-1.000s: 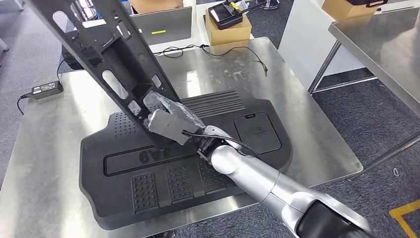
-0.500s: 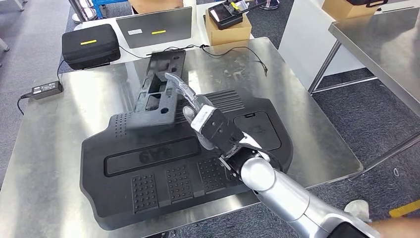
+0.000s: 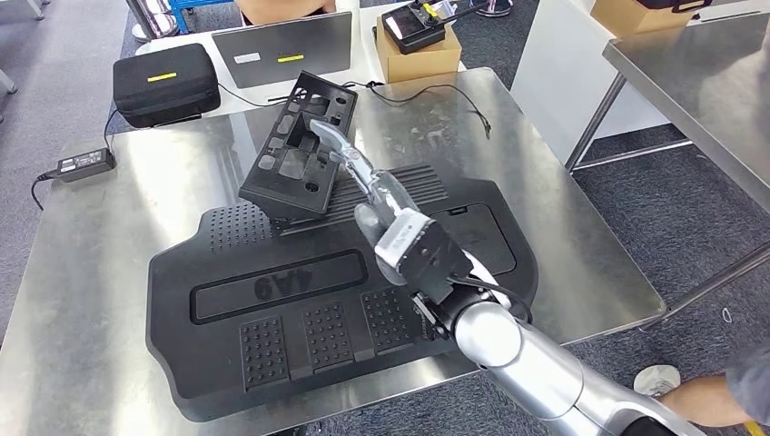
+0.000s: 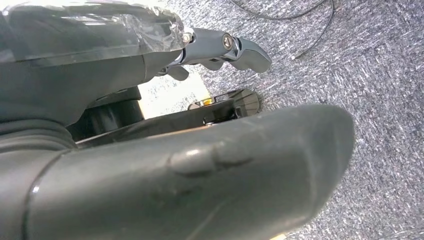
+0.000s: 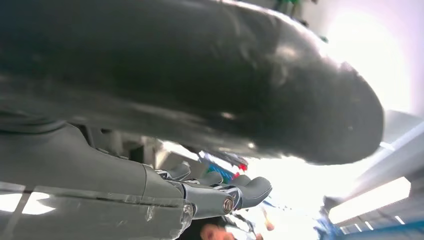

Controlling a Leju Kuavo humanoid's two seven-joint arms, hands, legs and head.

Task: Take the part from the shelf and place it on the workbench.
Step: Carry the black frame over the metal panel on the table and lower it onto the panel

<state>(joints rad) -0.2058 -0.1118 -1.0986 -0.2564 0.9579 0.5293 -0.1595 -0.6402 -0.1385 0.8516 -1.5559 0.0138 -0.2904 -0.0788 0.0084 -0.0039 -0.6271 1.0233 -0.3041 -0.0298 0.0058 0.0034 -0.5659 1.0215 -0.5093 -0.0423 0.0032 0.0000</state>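
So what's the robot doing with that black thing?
The robot's right hand reaches out over a steel workbench, its fingers stretched against a black plastic part. That part sits tilted, one end propped on a big black panel lying flat on the workbench. Whether the fingers truly grip it is hard to tell.

Elongated black plastic part with cut-out windows (image 3: 297, 150): black all over, paler grey showing through the openings.
Large moulded plastic panel (image 3: 272, 336): matt black, with ribbed stripes and several dotted grid patches.
Brushed steel workbench top (image 3: 91, 263): silver-grey, mottled with reflections.
Right hand (image 3: 390, 232): grey cover, dark fingers (silver arm behind it).
Zipped fabric case (image 3: 165, 82): black, one yellow strip.
Small cardboard box (image 3: 419, 58): tan.
Floor carpet (image 3: 690, 218): speckled grey.
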